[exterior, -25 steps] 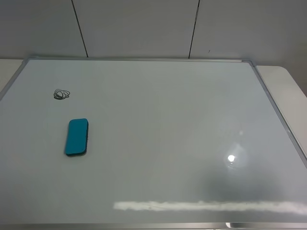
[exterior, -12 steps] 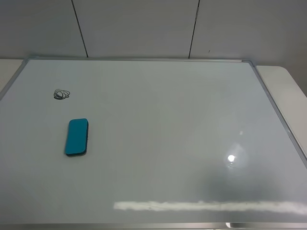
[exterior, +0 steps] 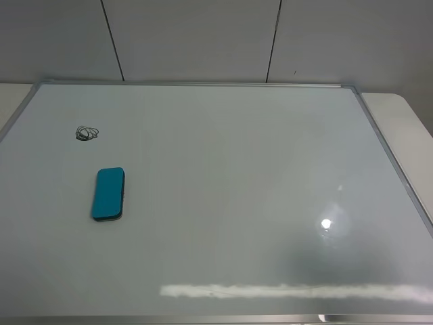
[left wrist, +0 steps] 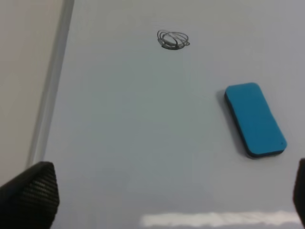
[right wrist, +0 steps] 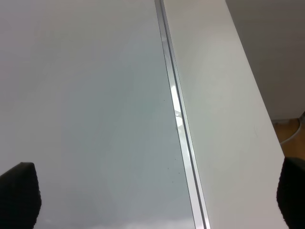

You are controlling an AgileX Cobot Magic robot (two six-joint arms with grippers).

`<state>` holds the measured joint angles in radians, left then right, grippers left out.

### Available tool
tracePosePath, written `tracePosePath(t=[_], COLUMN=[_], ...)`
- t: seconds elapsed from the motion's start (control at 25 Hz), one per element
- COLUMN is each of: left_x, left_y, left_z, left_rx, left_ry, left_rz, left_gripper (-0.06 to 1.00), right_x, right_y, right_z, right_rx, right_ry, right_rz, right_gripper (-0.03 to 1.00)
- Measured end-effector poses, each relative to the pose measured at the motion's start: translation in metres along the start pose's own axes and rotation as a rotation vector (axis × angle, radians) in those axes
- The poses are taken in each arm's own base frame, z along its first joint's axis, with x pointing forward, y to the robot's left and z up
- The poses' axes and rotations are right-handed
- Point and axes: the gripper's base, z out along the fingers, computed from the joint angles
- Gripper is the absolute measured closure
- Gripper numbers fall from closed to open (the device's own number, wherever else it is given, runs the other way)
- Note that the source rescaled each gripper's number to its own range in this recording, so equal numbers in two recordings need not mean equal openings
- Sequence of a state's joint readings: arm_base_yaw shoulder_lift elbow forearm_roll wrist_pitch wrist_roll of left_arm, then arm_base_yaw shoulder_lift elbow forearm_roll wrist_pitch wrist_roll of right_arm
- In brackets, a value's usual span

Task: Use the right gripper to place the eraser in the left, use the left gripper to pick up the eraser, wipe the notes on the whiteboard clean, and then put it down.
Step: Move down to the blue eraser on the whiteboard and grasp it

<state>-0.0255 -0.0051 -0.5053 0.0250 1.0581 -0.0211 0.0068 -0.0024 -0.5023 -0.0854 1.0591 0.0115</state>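
The teal-blue eraser (exterior: 108, 193) lies flat on the left part of the whiteboard (exterior: 230, 169), with nothing touching it. A little beyond it is the small dark scribble of notes (exterior: 86, 133). Neither arm shows in the high view. In the left wrist view my left gripper (left wrist: 167, 198) hangs open above the board. One finger (left wrist: 29, 194) is at each edge of the picture, and the eraser (left wrist: 255, 119) and notes (left wrist: 173, 39) are ahead of them. My right gripper (right wrist: 155, 195) is open and empty over the board's right frame (right wrist: 178, 119).
White table (exterior: 399, 115) surrounds the board, and a panelled wall (exterior: 203, 34) stands behind it. Bright light reflections (exterior: 327, 223) sit on the board's near right. In the right wrist view the table edge drops to the floor (right wrist: 291, 129).
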Motion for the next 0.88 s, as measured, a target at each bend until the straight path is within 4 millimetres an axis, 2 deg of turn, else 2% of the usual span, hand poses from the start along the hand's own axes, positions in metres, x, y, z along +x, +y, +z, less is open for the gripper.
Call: tracePosePath(t=[0.16, 0.24, 0.32, 0.56, 0.72, 0.88], left_x=[-0.013, -0.025, -0.035, -0.052, -0.057, -0.053], left_y=[0.002, 0.002, 0.001, -0.009, -0.02, -0.045], left_z=[0.005, 0.015, 0.03, 0.099, 0.139, 0.17], left_rx=[-0.024, -0.026, -0.025, 0.043, 0.091, 0.091], left_ry=[0.063, 0.155, 0.267, 0.582, 0.693, 0.731], left_rz=[0.014, 0.017, 0.01, -0.088, -0.13, -0.108], left_gripper=[-0.06, -0.06, -0.06, -0.06, -0.06, -0.06], right_x=[0.0, 0.0, 0.0, 0.0, 0.0, 0.0], right_y=[0.0, 0.0, 0.0, 0.0, 0.0, 0.0], right_z=[0.0, 0.0, 0.0, 0.0, 0.0, 0.0], right_rx=[0.0, 0.0, 0.0, 0.0, 0.0, 0.0], right_ry=[0.0, 0.0, 0.0, 0.0, 0.0, 0.0], right_rz=[0.0, 0.0, 0.0, 0.0, 0.0, 0.0], right_gripper=[-0.03, -0.03, -0.03, -0.03, -0.03, -0.03])
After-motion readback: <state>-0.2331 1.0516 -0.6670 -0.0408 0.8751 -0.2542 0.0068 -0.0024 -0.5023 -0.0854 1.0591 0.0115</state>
